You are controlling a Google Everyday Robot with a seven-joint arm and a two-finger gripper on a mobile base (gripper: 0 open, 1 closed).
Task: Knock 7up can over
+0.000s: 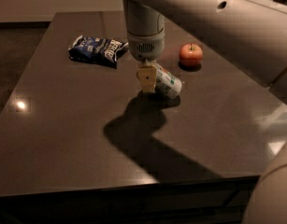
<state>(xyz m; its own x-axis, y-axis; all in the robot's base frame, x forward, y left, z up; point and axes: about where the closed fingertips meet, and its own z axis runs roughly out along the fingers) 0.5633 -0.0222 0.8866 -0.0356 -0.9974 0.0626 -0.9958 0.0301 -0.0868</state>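
A dark, smooth, faintly glossy desk [63, 139] is seen from above, with small glints of light reflected on its left and right parts. Nearer than the 7up can [169, 83], a broad dark shadow [143, 134] is cast across the desk surface towards its front edge. At the bottom right corner, a pale rounded part of the robot [274, 190] is partly seen.

The 7up can, a small silver-white metal cylinder with green markings and a spot of red, is found near the middle of the desk, where it appears to be held tilted just above the surface. Its print cannot be read. The gripper [146, 80], a cream-coloured blocky piece, is held just to the left of the can, touching it, and the can's left end is hidden by it. Whether the gripper is released or clenched cannot be told. It is carried by a pale cylindrical wrist [144, 31] directly above.

Beyond the can to the left, a crumpled dark blue snack bag [97, 49] with white lettering, not clearly legible, is laid flat. Beyond the can to the right, a round red apple [190, 55] is set. The upper right is crossed by the thick, smooth, pale arm [218, 27].
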